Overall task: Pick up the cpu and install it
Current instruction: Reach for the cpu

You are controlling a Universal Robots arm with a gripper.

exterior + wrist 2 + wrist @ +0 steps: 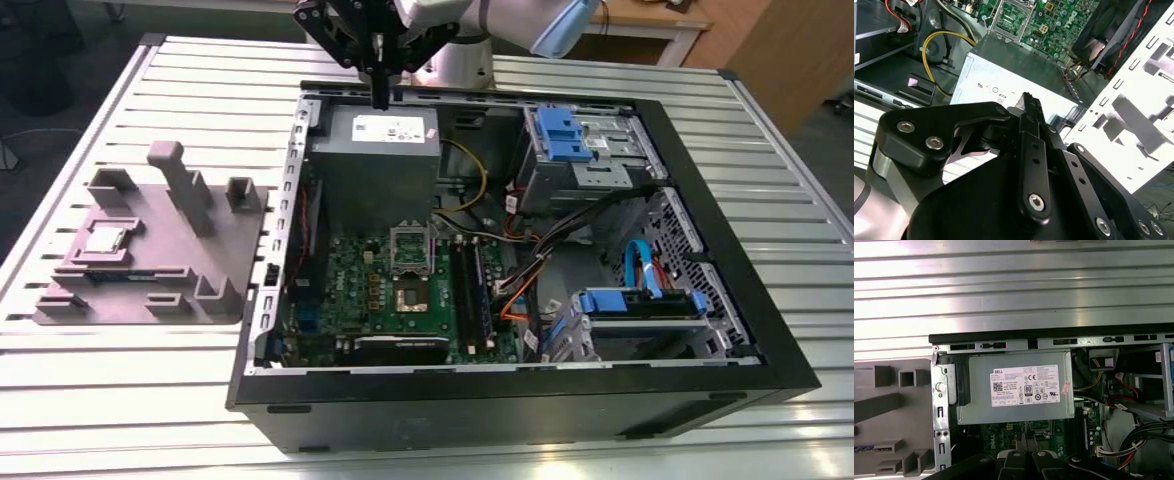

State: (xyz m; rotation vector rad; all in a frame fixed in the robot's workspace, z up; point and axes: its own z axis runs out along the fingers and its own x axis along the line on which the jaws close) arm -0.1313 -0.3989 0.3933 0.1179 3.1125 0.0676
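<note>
The cpu (107, 238), a small silvery square chip, lies in a recess of the grey holder block (200, 275) on the table, at the exterior view's left of the open computer case (694, 250). My gripper (382, 98) hangs far from it, above the grey power supply box (375, 150) at the case's back edge. Its black fingers are shut together with nothing between them, as both wrist views show (1028, 100) (1026, 452). The dark socket (411, 270) with its metal frame sits mid-motherboard, also seen in the second wrist view (1009, 20).
Inside the case are blue drive brackets (567, 135), a blue caddy (641, 300), bundled cables (534, 270) and a yellow cable (467, 165). The case fan (1109, 30) sits near the perforated case wall. The ribbed metal table (134, 400) surrounds the case.
</note>
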